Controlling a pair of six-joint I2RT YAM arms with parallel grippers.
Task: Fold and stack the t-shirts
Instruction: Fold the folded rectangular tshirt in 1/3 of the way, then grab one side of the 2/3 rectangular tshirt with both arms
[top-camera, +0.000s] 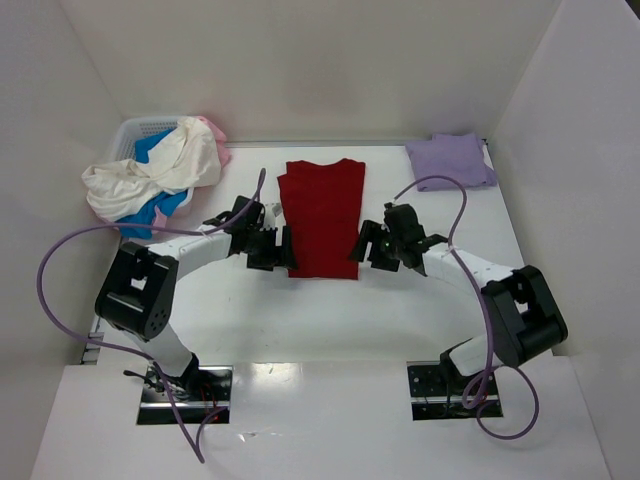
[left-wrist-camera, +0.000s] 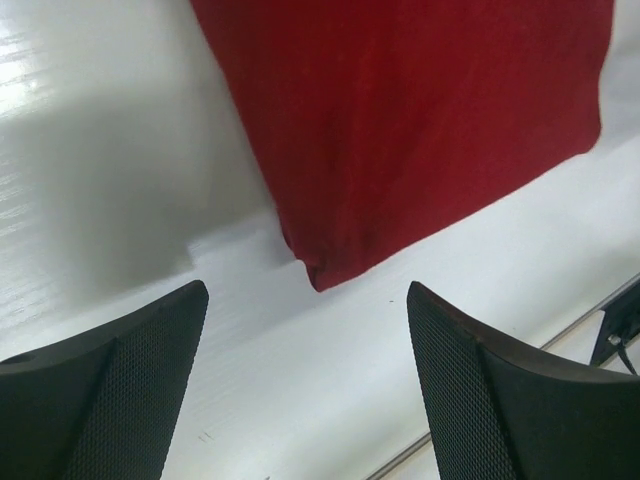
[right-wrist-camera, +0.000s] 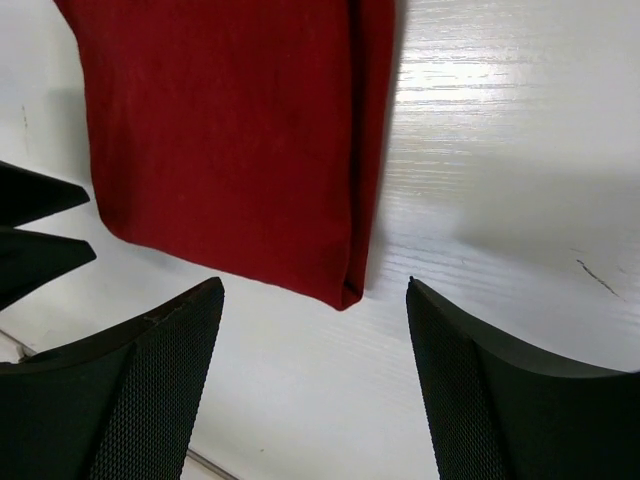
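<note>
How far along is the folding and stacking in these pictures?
Done: the lavender shirt lies folded at the far right. In hand: the dark red shirt is a narrow strip, left gripper and right gripper open at its near corners. Left: cream-white, blue and pink shirts heaped in the basket; nothing stacked.

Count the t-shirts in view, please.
5: dark red t-shirt mid-table; lavender t-shirt folded far right; cream-white t-shirt, blue t-shirt and pink t-shirt heaped in the white basket far left. More may be hidden underneath.
</note>
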